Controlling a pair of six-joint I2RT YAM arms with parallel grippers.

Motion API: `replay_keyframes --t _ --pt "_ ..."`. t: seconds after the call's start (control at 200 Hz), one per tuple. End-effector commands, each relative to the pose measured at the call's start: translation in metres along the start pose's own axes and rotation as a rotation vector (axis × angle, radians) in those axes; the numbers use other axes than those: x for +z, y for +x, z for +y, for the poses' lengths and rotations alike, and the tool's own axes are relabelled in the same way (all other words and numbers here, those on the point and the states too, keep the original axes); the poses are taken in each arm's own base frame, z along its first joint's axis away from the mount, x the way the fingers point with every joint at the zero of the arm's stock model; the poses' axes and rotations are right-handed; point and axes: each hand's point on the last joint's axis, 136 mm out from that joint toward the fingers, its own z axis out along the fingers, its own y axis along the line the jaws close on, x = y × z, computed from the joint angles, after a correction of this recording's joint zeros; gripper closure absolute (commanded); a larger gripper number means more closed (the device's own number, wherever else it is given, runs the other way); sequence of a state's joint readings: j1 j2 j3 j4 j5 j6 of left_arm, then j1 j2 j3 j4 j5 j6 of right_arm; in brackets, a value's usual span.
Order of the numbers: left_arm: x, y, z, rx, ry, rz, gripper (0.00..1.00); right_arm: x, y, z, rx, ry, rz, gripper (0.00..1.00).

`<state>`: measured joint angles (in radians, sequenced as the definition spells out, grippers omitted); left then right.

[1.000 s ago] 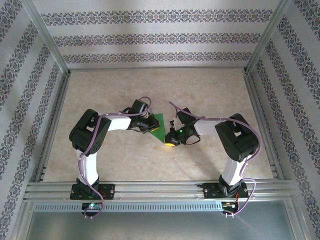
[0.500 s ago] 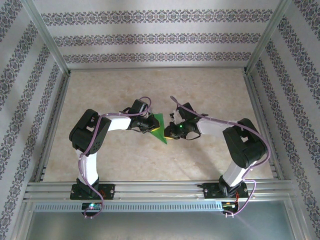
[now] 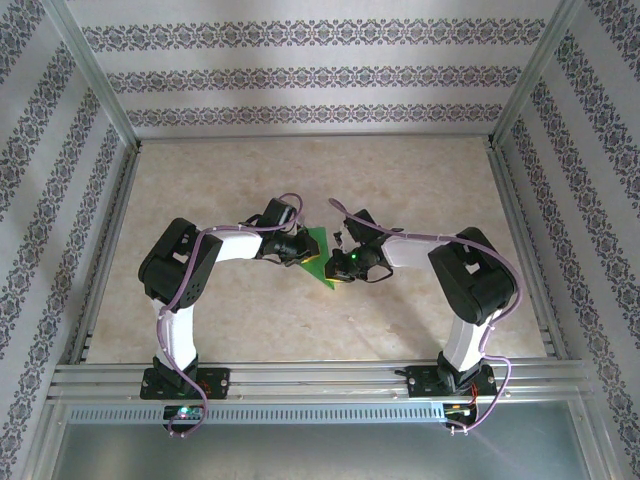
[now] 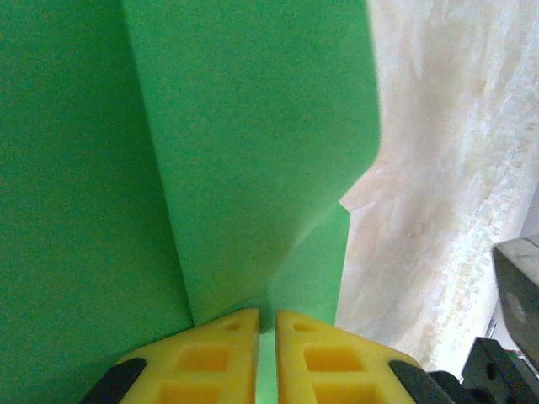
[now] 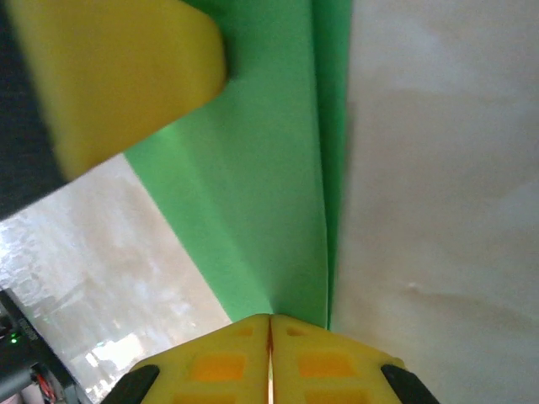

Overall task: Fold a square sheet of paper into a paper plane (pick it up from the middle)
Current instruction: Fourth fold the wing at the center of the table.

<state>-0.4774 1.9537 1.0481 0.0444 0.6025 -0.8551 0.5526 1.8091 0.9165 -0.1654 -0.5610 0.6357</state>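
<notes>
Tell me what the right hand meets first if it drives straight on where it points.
The green paper, right at the fingertips of the right hand, which look shut on it. A yellow finger of the left hand lies further, off to the left, probably outside that line.

The right end effector (image 3: pixel 336 266) has moved leftward and forward, onto the paper's (image 3: pixel 318 246) edge.

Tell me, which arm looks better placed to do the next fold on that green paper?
Probably the right: the right gripper pinches the green paper at its folded edge, in line with the crease, while the left gripper clamps the layers opposite, as an anchor.
</notes>
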Motion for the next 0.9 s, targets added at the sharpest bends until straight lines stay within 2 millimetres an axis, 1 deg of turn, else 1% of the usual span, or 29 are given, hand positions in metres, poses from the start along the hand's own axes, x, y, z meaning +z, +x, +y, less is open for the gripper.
replay_keyframes --t 0.0,0.135,0.19,0.235,0.295,0.44,0.545,0.68,0.894 --pt "-0.002 -0.001 0.006 0.017 -0.028 0.023 0.86 0.008 0.009 -0.023 0.011 0.086 0.024 0.91" --pt "-0.017 -0.01 -0.025 0.098 0.044 -0.014 0.83 0.011 0.017 -0.038 0.029 0.14 0.053 0.91" --pt "-0.023 -0.009 -0.032 0.124 0.061 -0.028 0.82 0.011 0.02 -0.043 0.032 0.159 0.063 0.91" --pt "-0.026 -0.007 -0.035 0.137 0.069 -0.037 0.82 0.01 0.02 -0.046 0.035 0.17 0.065 0.91" --pt "-0.026 -0.001 -0.034 0.15 0.073 -0.039 0.82 0.009 0.022 -0.049 0.036 0.184 0.069 0.91" --pt "-0.016 0.017 -0.029 0.177 0.049 -0.002 0.82 0.009 0.023 -0.051 0.04 0.201 0.079 0.92" --pt "-0.011 0.025 -0.022 0.196 0.001 0.013 0.83 0.009 0.024 -0.053 0.041 0.213 0.083 0.92" --pt "-0.004 0.029 -0.02 0.202 -0.006 0.032 0.84 0.009 0.025 -0.055 0.048 0.221 0.089 0.92" --pt "0.005 0.03 -0.007 0.2 -0.049 0.05 0.85 0.01 0.028 -0.058 0.048 0.235 0.102 0.92"
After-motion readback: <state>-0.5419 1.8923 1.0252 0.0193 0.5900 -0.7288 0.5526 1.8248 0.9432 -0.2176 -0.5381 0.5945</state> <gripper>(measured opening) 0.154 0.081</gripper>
